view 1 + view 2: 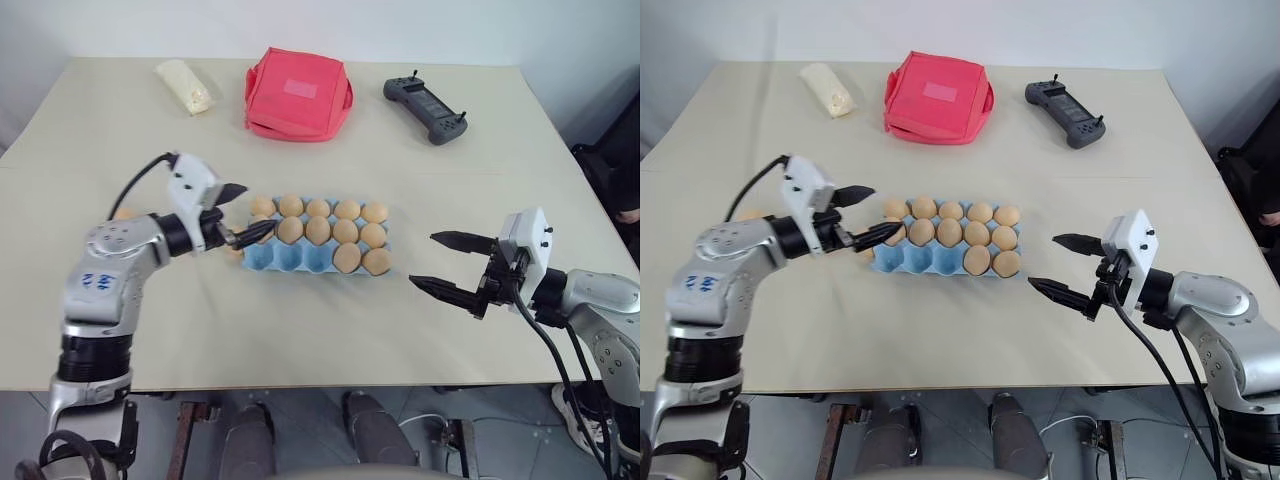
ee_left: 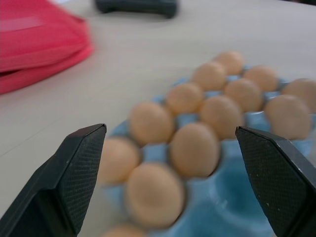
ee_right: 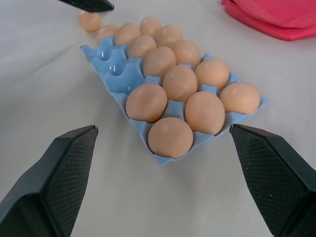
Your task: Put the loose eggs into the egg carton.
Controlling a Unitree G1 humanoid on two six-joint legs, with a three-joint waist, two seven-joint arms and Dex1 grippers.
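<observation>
The left arm bends in from the left side, and its left tool [image 1: 862, 213] points level toward the left end of the egg carton [image 1: 925, 262]. Its 2 fingers stand wide apart and hold nothing; the lower tip is right by the carton's left edge. The right arm reaches in from the right, and the right tool [image 1: 1065, 268] points at the carton's right end from a little way off, wide open and empty too.

The blue carton sits in the middle of the worktop [image 1: 940, 340]. 12 eggs [image 1: 949, 233] can be counted in its cups. 3 cups in the near row look bare. 2 loose eggs [image 3: 89, 20] lie on the worktop just past the carton's left end.
</observation>
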